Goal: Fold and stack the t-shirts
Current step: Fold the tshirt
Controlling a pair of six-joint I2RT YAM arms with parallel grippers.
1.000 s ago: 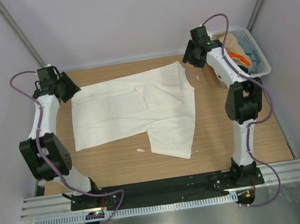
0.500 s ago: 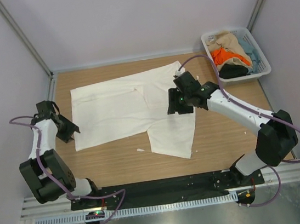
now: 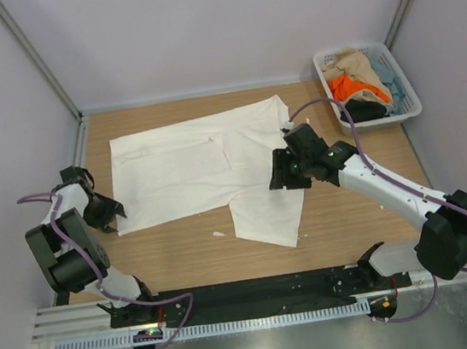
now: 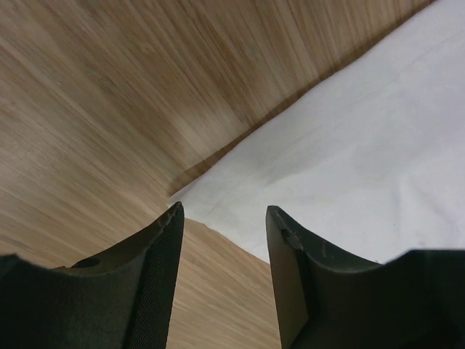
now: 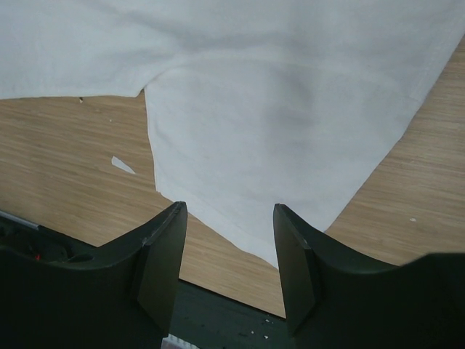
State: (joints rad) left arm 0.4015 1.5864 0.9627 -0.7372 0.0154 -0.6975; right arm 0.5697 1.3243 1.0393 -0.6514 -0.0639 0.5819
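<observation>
A white t-shirt [image 3: 189,167] lies spread flat across the wooden table, one flap reaching toward the near edge. My left gripper [image 3: 111,214] is low at its near-left corner. In the left wrist view that gripper [image 4: 225,218] is open, the white t-shirt's corner [image 4: 349,145] just ahead of the fingertips and the shirt's edge and bare wood between them. My right gripper [image 3: 278,174] hovers open over the shirt's right side. In the right wrist view this gripper [image 5: 229,214] holds nothing, with the white t-shirt's flap [image 5: 276,109] below it. More t-shirts, tan [image 3: 355,64], orange [image 3: 347,88], pale blue [image 3: 386,73] and black [image 3: 365,111], are heaped in the basket.
The white lattice basket [image 3: 386,119] stands at the back right corner. A small white scrap [image 3: 218,233] lies on the wood by the shirt's near edge. The black base rail [image 3: 249,293] runs along the table's near side. Grey walls close in left, right and behind.
My right arm has swung from beside the basket to over the shirt's right side. My left arm has come from the back left corner down to the shirt's near-left corner.
</observation>
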